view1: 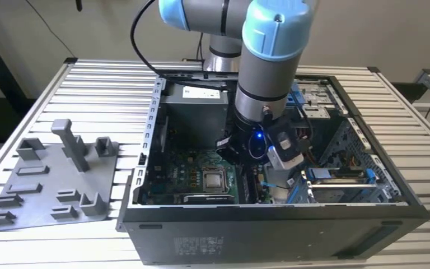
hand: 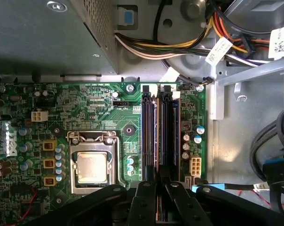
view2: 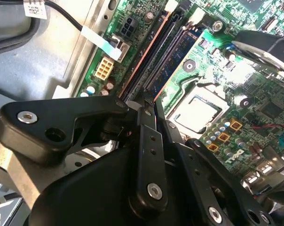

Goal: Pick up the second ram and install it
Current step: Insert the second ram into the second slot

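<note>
1. The gripper [hand: 158, 197] sits low over the motherboard [hand: 99, 117], fingers drawn in on the second ram [hand: 159, 141].
2. That stick's long axis runs straight away from the gripper, along the memory slots [hand: 147, 132].
3. Beyond, bundled cables [hand: 179, 44] crowd the slot ends; the processor socket [hand: 92, 165] flanks one side.

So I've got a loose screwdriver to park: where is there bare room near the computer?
The slatted table is bare behind the grey tray, on the exterior view's left of the computer case. Inside the case it is crowded: the arm and gripper sit over the memory slots, with cables alongside.
</note>
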{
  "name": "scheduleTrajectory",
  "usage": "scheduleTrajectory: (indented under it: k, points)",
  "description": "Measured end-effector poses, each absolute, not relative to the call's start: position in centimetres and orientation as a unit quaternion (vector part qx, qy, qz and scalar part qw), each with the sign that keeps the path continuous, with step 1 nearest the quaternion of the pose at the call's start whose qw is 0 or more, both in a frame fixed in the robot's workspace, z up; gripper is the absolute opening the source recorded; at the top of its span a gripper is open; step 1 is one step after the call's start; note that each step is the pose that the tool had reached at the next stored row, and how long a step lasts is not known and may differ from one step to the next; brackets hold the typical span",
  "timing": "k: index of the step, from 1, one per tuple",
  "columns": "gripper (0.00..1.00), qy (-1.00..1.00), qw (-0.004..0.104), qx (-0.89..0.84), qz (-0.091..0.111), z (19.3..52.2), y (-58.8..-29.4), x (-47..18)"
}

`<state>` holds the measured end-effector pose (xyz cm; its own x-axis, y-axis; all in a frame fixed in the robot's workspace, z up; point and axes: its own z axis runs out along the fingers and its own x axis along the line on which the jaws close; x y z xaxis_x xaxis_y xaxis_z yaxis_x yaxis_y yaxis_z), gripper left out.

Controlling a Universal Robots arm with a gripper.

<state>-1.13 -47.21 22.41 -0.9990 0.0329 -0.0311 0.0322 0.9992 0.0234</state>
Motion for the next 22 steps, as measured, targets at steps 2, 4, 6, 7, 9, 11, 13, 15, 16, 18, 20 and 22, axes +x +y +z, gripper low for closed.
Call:
scheduleTrajectory:
  k: [2, 4, 6, 7, 9, 11, 13, 15, 16, 18, 20, 22]
  points:
    - [0.14, 1.000, 0.016, 0.016, 0.012, 22.39, -47.21, -1.13]
    - [0.14, 1.000, 0.016, 0.016, 0.012, 22.39, -47.21, -1.13]
    - [0.14, 1.000, 0.016, 0.016, 0.012, 22.38, -47.20, -1.13]
    - [0.14, 1.000, 0.016, 0.016, 0.012, 22.38, -47.20, -1.13]
    - [0.14, 1.000, 0.016, 0.016, 0.012, 22.33, -47.22, -1.13]
    - [0.14, 1.000, 0.016, 0.016, 0.012, 22.29, -47.21, -1.13]
    - [0.14, 1.000, 0.016, 0.016, 0.012, 22.21, -47.21, -1.13]
    - [0.14, 1.000, 0.016, 0.015, 0.012, 22.20, -47.21, -1.13]
    - [0.14, 1.000, 0.016, 0.014, 0.012, 22.17, -47.21, -1.15]
    - [0.14, 1.000, 0.016, 0.012, 0.012, 22.15, -47.21, -1.16]
    - [0.14, 1.000, 0.016, 0.011, 0.013, 22.01, -47.20, -1.16]
    - [0.14, 1.000, 0.016, 0.010, 0.012, 21.99, -47.21, -1.17]
